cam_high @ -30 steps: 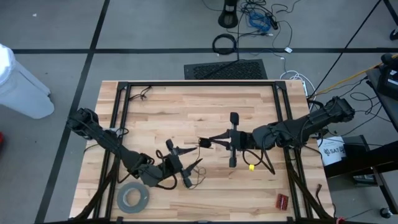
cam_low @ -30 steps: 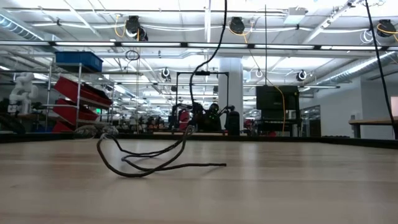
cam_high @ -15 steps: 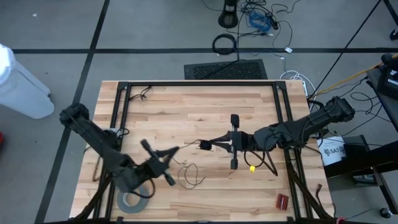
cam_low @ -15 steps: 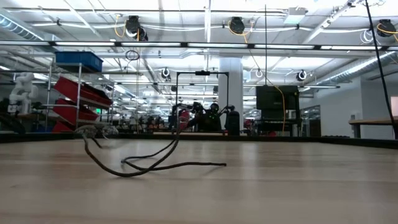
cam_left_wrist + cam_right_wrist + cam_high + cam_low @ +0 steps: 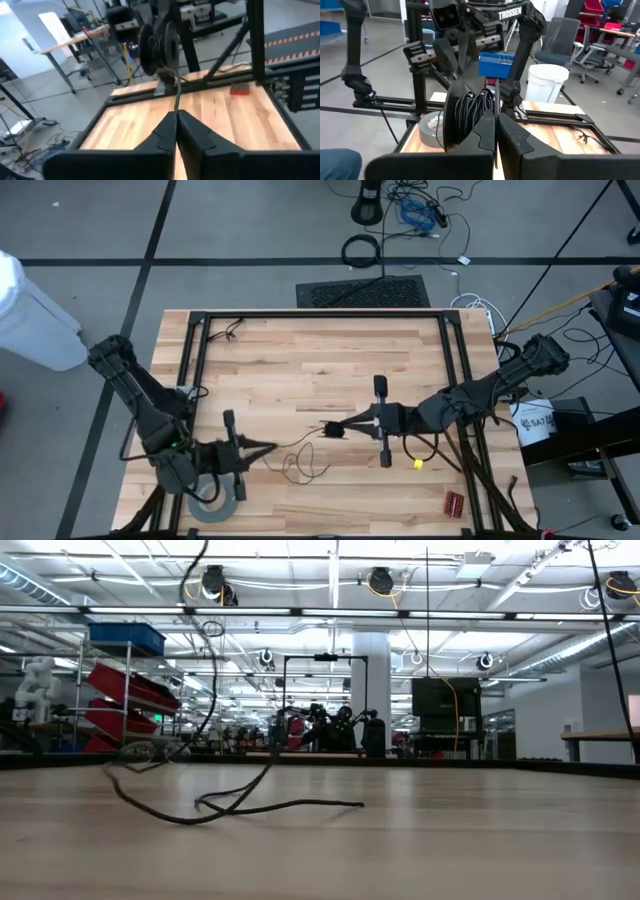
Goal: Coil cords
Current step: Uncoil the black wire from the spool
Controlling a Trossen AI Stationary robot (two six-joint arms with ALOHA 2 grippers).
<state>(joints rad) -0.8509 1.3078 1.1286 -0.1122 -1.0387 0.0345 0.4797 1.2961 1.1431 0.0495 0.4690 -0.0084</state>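
On pale wooden table (image 5: pixel 300 360), thin wire (image 5: pixel 230 805) sprawls.

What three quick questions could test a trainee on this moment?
1. True or false: the left tool is shut on the thin wire.
2. What does the right tool hold? A grey tape roll; B black disc wound with wire; C red block.
3. Fill in: the slack wire between the two tools lies on the wooden ____.
Key: 1 true; 2 B; 3 table.
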